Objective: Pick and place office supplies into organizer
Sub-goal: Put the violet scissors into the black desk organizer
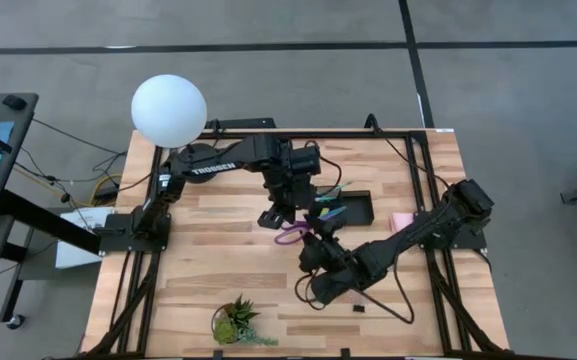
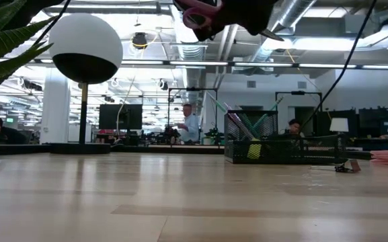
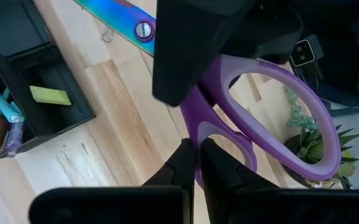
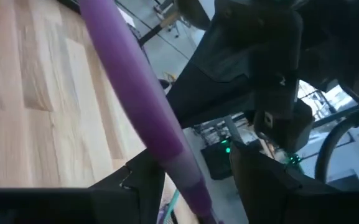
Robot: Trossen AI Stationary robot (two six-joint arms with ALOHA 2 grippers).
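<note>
**Two grippers on one pair of scissors, above the table centre**

High view. Left gripper (image 1: 290,208): one, at frame centre, reaching in from the upper left. Right gripper (image 1: 313,250): one, just below and right of it, its arm coming in from the right edge. Scissors (image 1: 290,235): one pair, purple handle loops showing between the two grippers. Organizer (image 1: 348,207): one, black, right of centre, just right of the left gripper, with pens (image 1: 330,192) sticking out of its left part; number not clear here. Pink sticky-note pad (image 1: 400,221): one, on the table right of the organizer. Small black item (image 1: 359,310): one, lower centre-right, too small to identify. Plant (image 1: 236,322): one, bottom centre. White globe lamp (image 1: 169,109): one, upper left.

Low view. Organizer (image 2: 274,144): right of centre on the table (image 2: 180,202), mesh section holding slanted pens, a yellow piece (image 2: 253,150) inside. Scissor handle, pink-purple, at the top edge, held clear of the table. Three people show in the room behind.

Left wrist view. Left gripper (image 3: 198,163) closed on the scissors (image 3: 279,118), its dark fingers (image 3: 182,165) pinching the purple handle at the smaller loop; two loops and an iridescent blade toward the upper left. Organizer (image 3: 36,93) at left: one yellow-green piece (image 3: 50,95) in the tray, teal pen (image 3: 4,104) in the next section.

Right wrist view. Right gripper (image 4: 188,177) with fingers either side of a purple scissor handle (image 4: 139,87); whether they clamp it I cannot tell.
</note>
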